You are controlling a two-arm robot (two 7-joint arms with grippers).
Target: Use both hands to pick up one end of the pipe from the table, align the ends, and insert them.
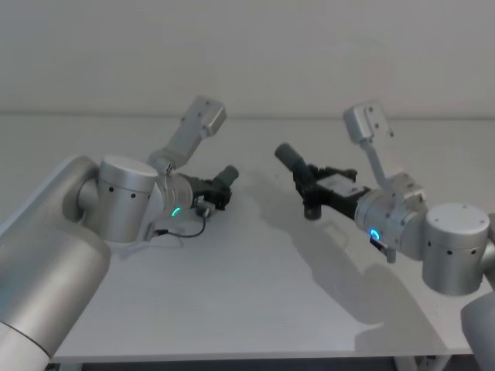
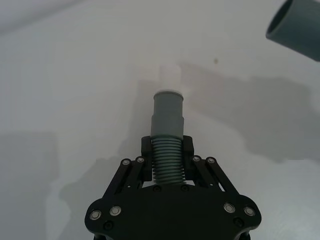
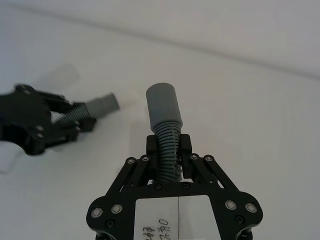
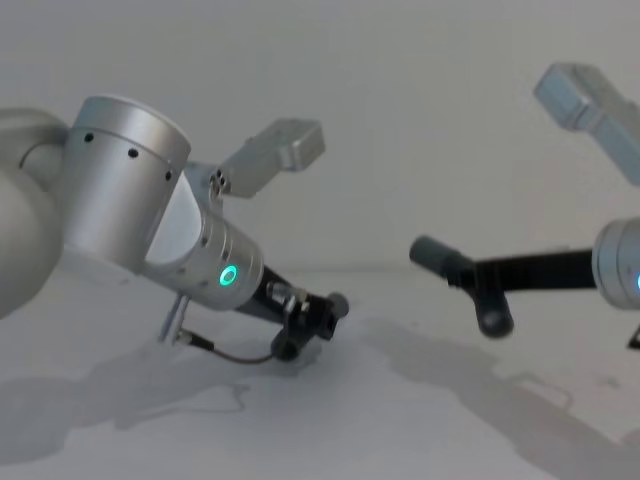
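Observation:
My left gripper (image 2: pixel 167 147) is shut on the ribbed middle of one grey pipe piece (image 2: pixel 167 117), whose narrower whitish tip (image 2: pixel 169 77) points away over the table (image 2: pixel 60 90). In the head view this gripper (image 1: pixel 219 193) sits low, close to the table, left of centre. My right gripper (image 3: pixel 167 145) is shut on the ribbed part of the other pipe piece (image 3: pixel 162 105), which ends in a plain grey socket. It is held above the table (image 1: pixel 255 294) at centre right (image 1: pixel 308 182). The two ends face each other with a gap between them.
A plain pale wall rises behind the table's far edge. Both silver arms reach in from the sides, each with a grey wrist camera block above it (image 1: pixel 203 117) (image 1: pixel 365 122). A thin black cable (image 1: pixel 189 232) loops under the left wrist.

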